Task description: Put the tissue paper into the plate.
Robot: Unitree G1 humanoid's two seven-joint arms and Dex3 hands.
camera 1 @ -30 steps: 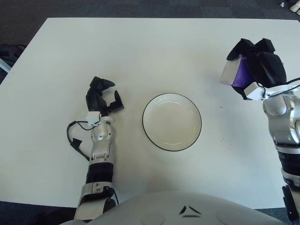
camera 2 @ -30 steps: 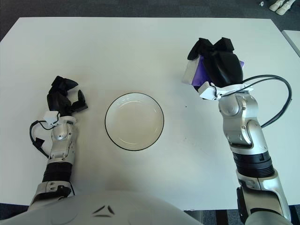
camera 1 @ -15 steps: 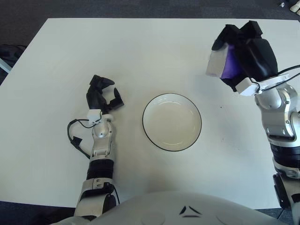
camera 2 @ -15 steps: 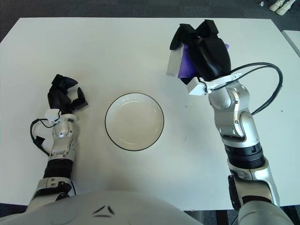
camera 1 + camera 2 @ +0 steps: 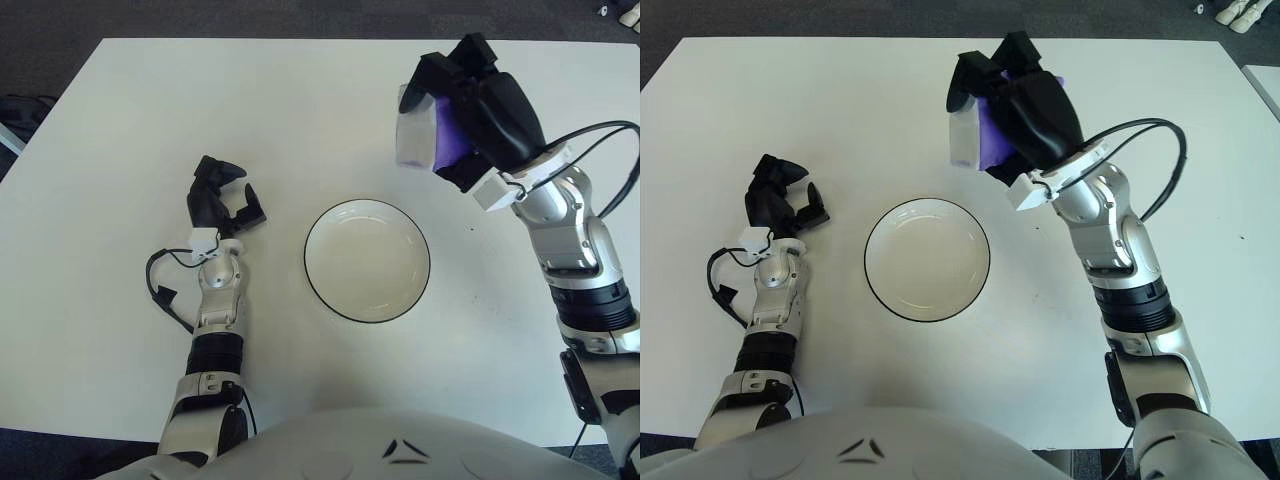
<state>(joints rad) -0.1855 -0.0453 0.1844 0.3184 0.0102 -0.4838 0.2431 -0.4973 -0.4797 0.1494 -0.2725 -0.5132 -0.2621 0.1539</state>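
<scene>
A white plate [image 5: 367, 260] with a dark rim sits at the middle of the white table, with nothing in it. My right hand [image 5: 470, 105] is raised above the table, up and to the right of the plate, and is shut on a purple and white tissue paper pack [image 5: 425, 135]. The pack sticks out to the left of the fingers; it also shows in the right eye view [image 5: 975, 135]. My left hand [image 5: 218, 200] rests on the table left of the plate, fingers curled and holding nothing.
The white table [image 5: 250, 110] extends well beyond the plate on all sides. Dark floor lies past its far edge. A black cable [image 5: 165, 290] loops beside my left forearm.
My right hand has carried the tissue pack leftward and a little up, from the table's right side to a spot near the plate's upper right. The left hand has barely moved.
</scene>
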